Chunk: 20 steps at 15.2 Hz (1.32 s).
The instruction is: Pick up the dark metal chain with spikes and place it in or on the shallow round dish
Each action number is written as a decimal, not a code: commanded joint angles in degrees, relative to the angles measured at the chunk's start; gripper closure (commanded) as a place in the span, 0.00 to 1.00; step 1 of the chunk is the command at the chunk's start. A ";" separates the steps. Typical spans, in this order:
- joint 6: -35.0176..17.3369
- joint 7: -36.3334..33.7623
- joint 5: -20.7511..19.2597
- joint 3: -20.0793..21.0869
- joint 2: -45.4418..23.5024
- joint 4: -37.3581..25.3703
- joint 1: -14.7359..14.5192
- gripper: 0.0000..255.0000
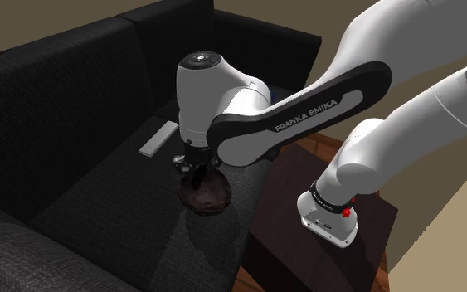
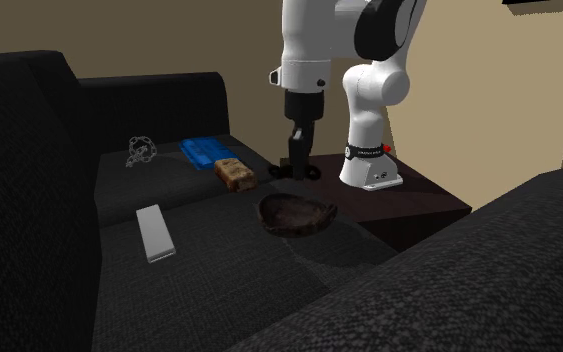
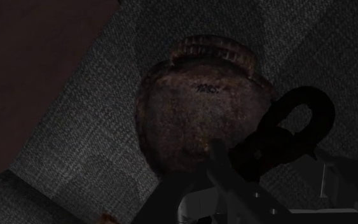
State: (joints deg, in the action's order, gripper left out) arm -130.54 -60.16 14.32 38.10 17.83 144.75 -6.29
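A wide black sofa [image 1: 49, 116] carries everything. A white robot arm [image 1: 302, 109] reaches over its seat from a dark brown stand [image 2: 424, 200]. A shallow, round, dark brown dish [image 2: 297, 222] rests on the seat cushion. A white remote [image 2: 154, 233] lies well apart from it. The black gripper [image 2: 296, 162] hangs near the dish's edge. Its fingers are pinched narrowly on the dark chain [image 3: 269, 147], whose links dangle in the air.

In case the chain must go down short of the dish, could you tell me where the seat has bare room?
Bare seat lies between the grey bar and the dish, and below both in the second exterior view. The back is crowded: wire tangle, blue box and brown block cluster there, with the gripper holding the chain beside them.
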 commanded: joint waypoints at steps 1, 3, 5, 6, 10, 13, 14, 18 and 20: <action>-1.91 -0.56 -0.52 0.67 -1.40 0.55 0.31 1.00; -3.80 -1.04 -1.06 1.24 -2.71 1.24 0.62 1.00; -5.71 -1.60 -1.73 1.81 -4.11 1.87 0.98 1.00; -6.66 -1.92 -2.12 2.10 -4.85 2.17 1.17 1.00; -6.66 -1.92 -2.12 2.09 -4.85 2.17 1.16 1.00; -6.66 -1.92 -2.12 2.09 -4.85 2.17 1.16 1.00; -6.66 -1.92 -2.12 2.09 -4.85 2.17 1.16 1.00; -6.66 -1.92 -2.12 2.09 -4.85 2.16 1.16 0.00; -6.66 -1.92 -2.12 2.09 -4.85 2.16 1.16 0.00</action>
State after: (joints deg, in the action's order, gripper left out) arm -137.20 -62.09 12.20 40.19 12.98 146.92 -5.13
